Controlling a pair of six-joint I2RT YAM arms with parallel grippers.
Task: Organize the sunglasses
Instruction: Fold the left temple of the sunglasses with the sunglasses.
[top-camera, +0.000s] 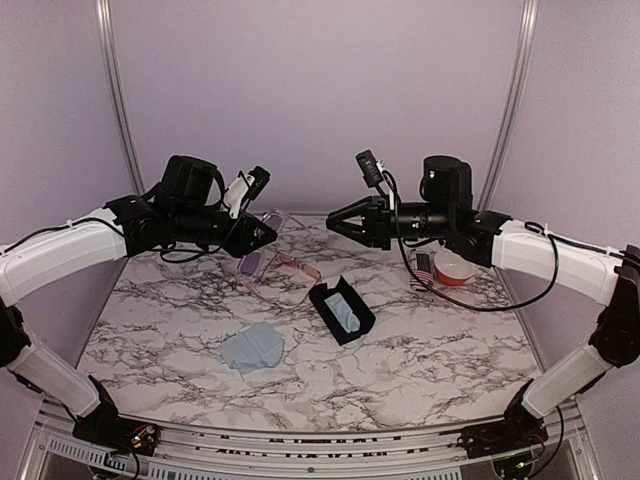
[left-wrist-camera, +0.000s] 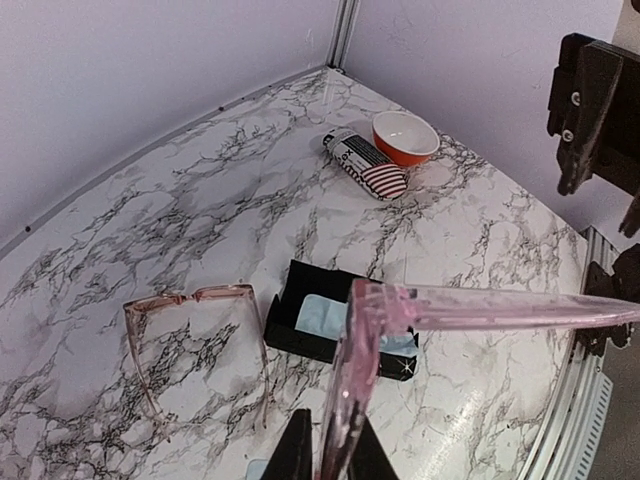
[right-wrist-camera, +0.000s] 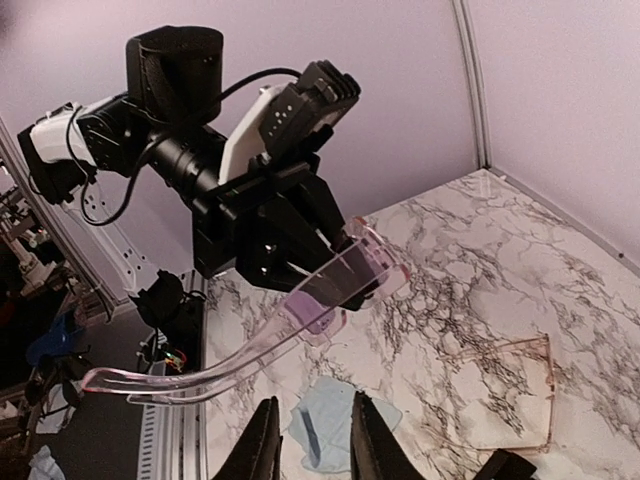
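My left gripper (top-camera: 267, 235) is shut on the front of the pale-lilac translucent sunglasses (left-wrist-camera: 352, 380) and holds them above the table, temples unfolded. The same pair (right-wrist-camera: 335, 285) shows in the right wrist view, hanging from the left gripper's black fingers. My right gripper (top-camera: 333, 222) hovers facing it across a gap, open, with nothing between its fingers (right-wrist-camera: 262, 450). The pink translucent-framed sunglasses (left-wrist-camera: 195, 335) lie flat on the marble beside the black case, also visible from above (top-camera: 288, 280).
An open black oblong case (top-camera: 342, 310) with a blue cloth inside lies mid-table. Another blue cloth (top-camera: 252, 348) lies nearer the front. A stars-and-stripes case (top-camera: 424, 272) and a red bowl (top-camera: 453, 267) sit at the back right under the right arm.
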